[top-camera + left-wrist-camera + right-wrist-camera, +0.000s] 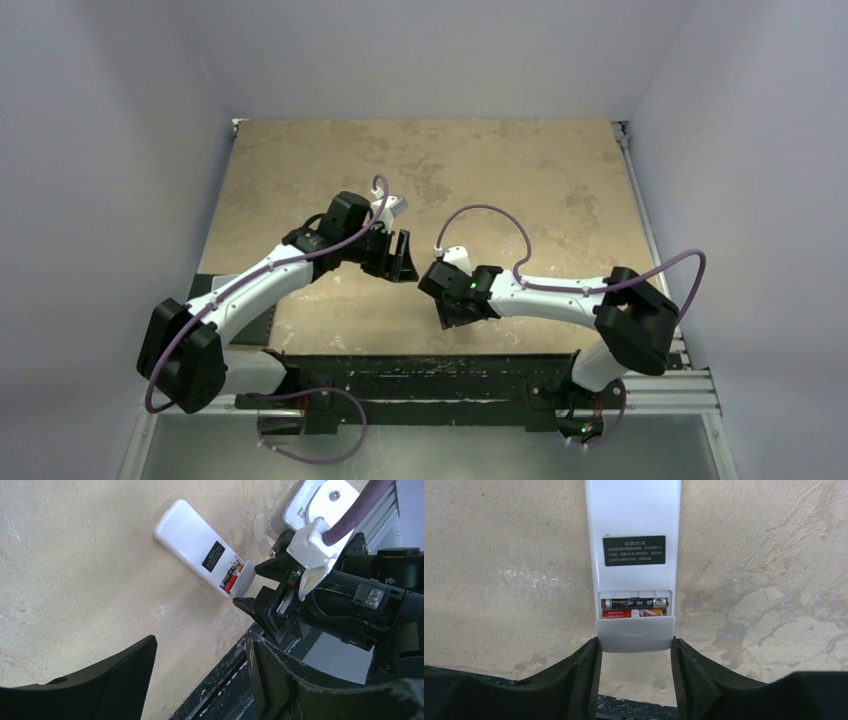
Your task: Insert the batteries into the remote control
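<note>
Item: remote control (633, 525), white, face down on tan table (75, 580), plain back with black label (634, 550) uppermost; upper centre of right wrist view, upper middle of left wrist view, hidden among the arms in the top view. Compartment: open slot at the lower end of the handset, just below the label. Contents: both batteries, lying side by side across the slot, dark grey battery (636, 602) on the label side, reddish-orange battery (631, 613) next to it on the outer side, both seated level and touching. Closure: light-grey battery cover (635, 635), pushed partway on at the end of the handset, slot not yet covered. Right gripper (635, 647): narrowed around the cover, one black finger against each side edge, apparently clamping it. Left gripper (200, 655): spread wide, nothing between the fingers, at the lower edge of the left wrist view, well apart from the handset. Progress, as judged: loading of cells done; polarity too small to read. Remaining, as judged: sliding the cover up over the slot until flush, then release. Risk: skewed cover jamming on its rails, or the loose handset sliding up the table under the push.
</note>
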